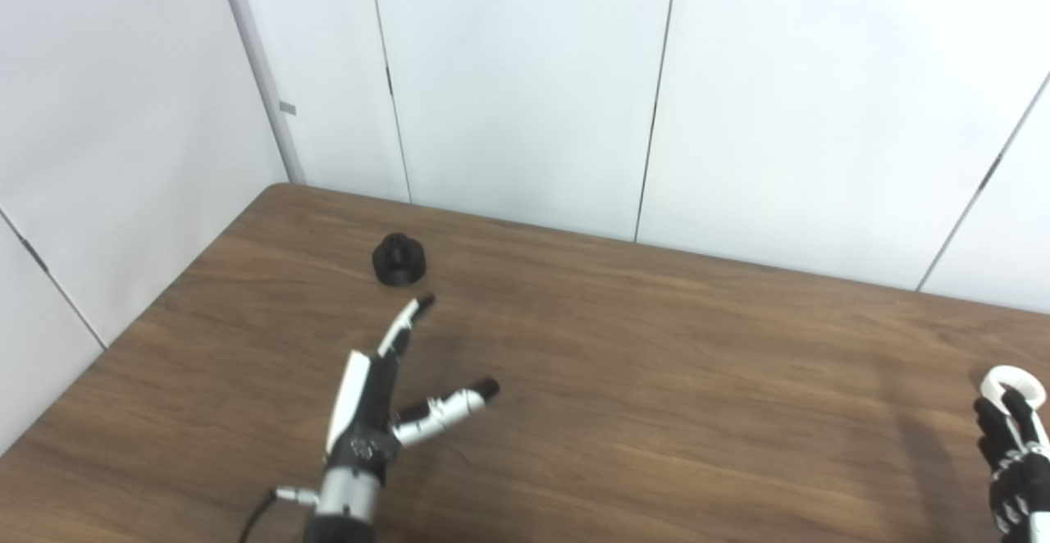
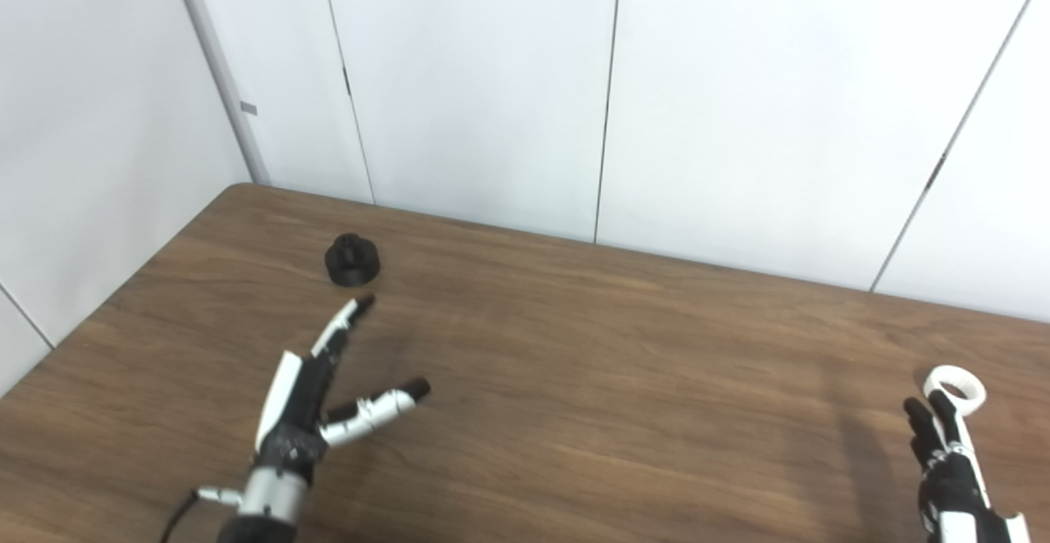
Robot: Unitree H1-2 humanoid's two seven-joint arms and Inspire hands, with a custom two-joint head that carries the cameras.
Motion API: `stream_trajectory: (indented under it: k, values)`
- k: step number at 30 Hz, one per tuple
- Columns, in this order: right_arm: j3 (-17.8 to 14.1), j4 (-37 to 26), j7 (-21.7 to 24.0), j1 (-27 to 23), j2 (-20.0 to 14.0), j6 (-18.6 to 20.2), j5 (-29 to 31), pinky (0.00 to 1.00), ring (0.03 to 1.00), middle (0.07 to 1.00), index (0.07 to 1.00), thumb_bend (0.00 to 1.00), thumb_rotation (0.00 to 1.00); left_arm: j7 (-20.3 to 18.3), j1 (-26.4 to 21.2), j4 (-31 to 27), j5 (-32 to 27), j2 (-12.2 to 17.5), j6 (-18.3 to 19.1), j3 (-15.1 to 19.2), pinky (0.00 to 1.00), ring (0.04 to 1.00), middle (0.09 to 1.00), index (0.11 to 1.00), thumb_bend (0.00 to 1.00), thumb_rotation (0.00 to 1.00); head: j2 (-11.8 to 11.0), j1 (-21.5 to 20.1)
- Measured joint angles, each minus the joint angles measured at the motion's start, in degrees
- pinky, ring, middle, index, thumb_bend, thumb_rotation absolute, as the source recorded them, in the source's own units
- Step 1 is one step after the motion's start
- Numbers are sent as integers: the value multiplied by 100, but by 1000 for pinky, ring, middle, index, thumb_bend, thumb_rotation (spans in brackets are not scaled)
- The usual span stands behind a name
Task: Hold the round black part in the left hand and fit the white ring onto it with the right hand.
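Two round parts (image 1: 399, 260) (image 2: 954, 385), woodgrain table (image 1: 656, 379)

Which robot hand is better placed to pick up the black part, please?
The left robot hand: its open fingers point at the black part just beyond them, while the right robot hand sits far across the table by the white ring.

The round part (image 1: 399, 260) stands on the table (image 1: 656, 379) in its far left area, near the back edge and the left corner, with the wall panels (image 1: 525, 84) directly behind the table. The left hand (image 1: 373, 408) lies nearer the front edge, just before the round part and apart from it, fingers pointing toward it. The ring (image 2: 954, 385) lies at the table's far right, well apart from the round part, with the right hand (image 2: 947, 465) immediately before it.
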Motion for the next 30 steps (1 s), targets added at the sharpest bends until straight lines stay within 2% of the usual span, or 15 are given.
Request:
stream_trajectory:
  k: [7,13,19,30]
  values:
    - [7,4,34,-4,-3,-3,28,1000,987,950,978,468,1000,-116,-498,215,437,593,546,263,1000,1000,1000,917,929,353,-9,26]
    - [9,20,23,-16,1,-7,-46,1000,977,937,967,490,1000,-108,-822,740,609,933,693,458,1000,1000,1000,900,943,336,-9,61]
    - [10,106,23,-85,-3,-13,-98,1000,974,943,970,479,1000,76,-1241,1538,871,1167,811,525,1000,1000,997,871,965,338,-9,62]
    - [25,124,16,-120,18,-26,-236,1000,958,931,956,505,1000,101,-2049,3028,1012,1599,935,343,1000,1000,979,840,1000,365,-9,-9]
